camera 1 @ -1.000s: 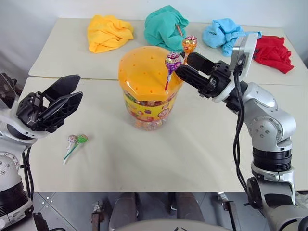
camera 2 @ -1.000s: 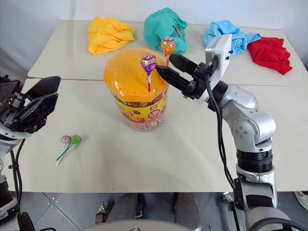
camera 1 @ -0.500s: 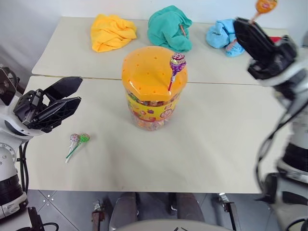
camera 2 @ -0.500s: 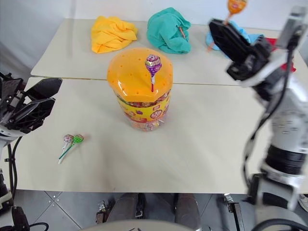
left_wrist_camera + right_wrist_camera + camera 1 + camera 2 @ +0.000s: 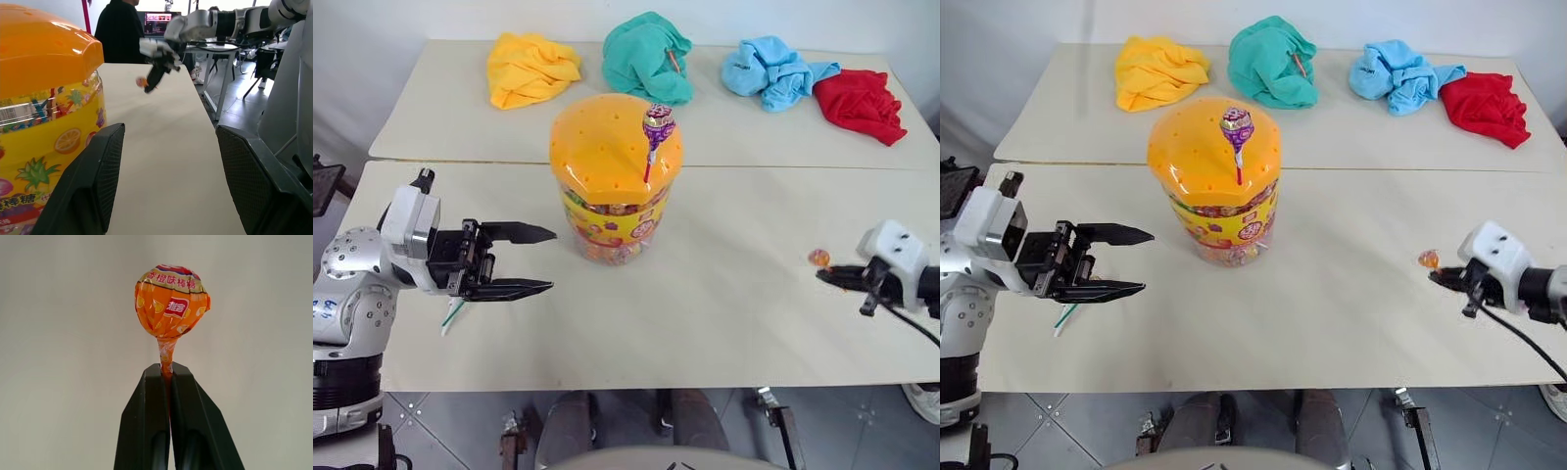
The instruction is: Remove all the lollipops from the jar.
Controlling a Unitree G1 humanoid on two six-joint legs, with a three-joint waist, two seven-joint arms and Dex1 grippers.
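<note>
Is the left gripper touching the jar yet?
Apart. In the left eye view, the open left gripper points at the jar, with bare table showing between its fingertips and the jar's wall.

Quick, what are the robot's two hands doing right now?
Left gripper: open, holding nothing, beside the jar.
Right gripper: shut on the orange lollipop, gripping its stick.

You get bright, even, diffuse light over the bench (image 5: 724, 294), with only soft, faint shadows under the jar (image 5: 615, 176) and the cloths. The domed lid (image 5: 39, 46) carries pale glare streaks in the left wrist view, where the near black fingers (image 5: 98, 181) are soft and the far room behind the bench is dimmer. In the right wrist view the orange lollipop (image 5: 171, 303) is sharp against a blank, blurred backdrop.
</note>
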